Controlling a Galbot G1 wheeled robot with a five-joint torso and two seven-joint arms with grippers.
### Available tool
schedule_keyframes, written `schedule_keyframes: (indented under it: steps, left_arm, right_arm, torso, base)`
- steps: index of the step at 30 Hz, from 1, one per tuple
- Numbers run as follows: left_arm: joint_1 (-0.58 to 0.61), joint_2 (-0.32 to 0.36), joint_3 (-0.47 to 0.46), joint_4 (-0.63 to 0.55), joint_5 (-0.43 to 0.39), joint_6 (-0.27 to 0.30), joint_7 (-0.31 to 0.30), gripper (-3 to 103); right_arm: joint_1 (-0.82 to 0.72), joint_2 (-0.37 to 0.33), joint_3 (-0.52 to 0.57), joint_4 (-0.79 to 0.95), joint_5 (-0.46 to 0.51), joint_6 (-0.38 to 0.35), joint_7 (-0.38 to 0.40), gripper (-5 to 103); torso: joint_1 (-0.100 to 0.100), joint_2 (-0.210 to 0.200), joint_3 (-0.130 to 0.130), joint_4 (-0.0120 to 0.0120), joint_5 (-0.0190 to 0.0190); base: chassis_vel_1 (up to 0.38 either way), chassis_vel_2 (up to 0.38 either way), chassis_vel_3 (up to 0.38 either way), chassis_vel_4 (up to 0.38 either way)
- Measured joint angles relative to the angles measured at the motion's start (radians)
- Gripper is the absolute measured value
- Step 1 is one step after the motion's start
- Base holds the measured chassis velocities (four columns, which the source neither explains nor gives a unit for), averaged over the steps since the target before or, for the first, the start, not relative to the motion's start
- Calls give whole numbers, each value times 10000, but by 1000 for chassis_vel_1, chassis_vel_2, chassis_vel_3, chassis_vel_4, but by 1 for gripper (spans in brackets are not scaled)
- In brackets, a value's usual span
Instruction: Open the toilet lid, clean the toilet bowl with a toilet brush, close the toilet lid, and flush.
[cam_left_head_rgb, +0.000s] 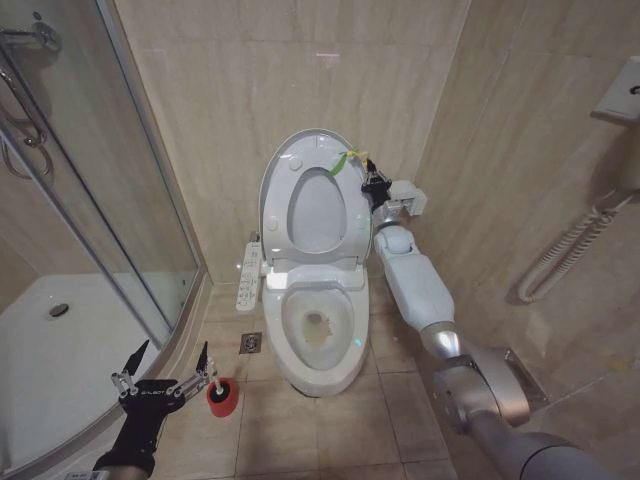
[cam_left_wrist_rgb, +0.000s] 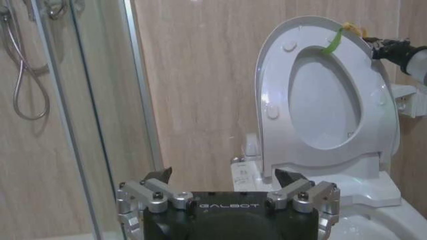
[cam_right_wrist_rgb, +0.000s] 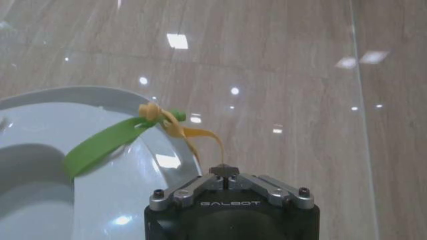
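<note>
1. Head view: the lid (cam_left_head_rgb: 283, 170) stands upright against the wall at 12 o'clock, above the open bowl (cam_left_head_rgb: 318, 335). The right gripper (cam_left_head_rgb: 366, 172) is at the lid's upper edge, about 1 o'clock, by a green strap (cam_left_head_rgb: 338, 162). The left gripper (cam_left_head_rgb: 168, 372), at 8 o'clock, has its fingers spread beside the red brush (cam_left_head_rgb: 219, 393) holder.

2. Left wrist view: fingers (cam_left_wrist_rgb: 160, 176) apart, facing the raised lid (cam_left_wrist_rgb: 275, 90).

3. Right wrist view: fingertips (cam_right_wrist_rgb: 225, 171) pressed together just beside the lid's (cam_right_wrist_rgb: 133, 170) rim, below a yellow ribbon (cam_right_wrist_rgb: 193, 134) knotted to the strap (cam_right_wrist_rgb: 100, 147).
</note>
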Motion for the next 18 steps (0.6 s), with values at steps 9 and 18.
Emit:
schedule_keyframes:
  steps: [9, 18]
  left_arm:
    - [0, 0, 0, 0, 0, 0, 0, 100]
    - [0, 0, 0, 0, 0, 0, 0, 100]
  right_arm:
    - [-516, -428, -210, 941, 463, -419, 205, 0]
    - [-1152, -873, -355, 1770, 953, -758, 211, 0]
  torso:
    - [3, -2, 3, 8, 3]
    - [2, -2, 3, 2, 3]
  base:
    - [0, 0, 0, 0]
    - [0, 0, 0, 0]
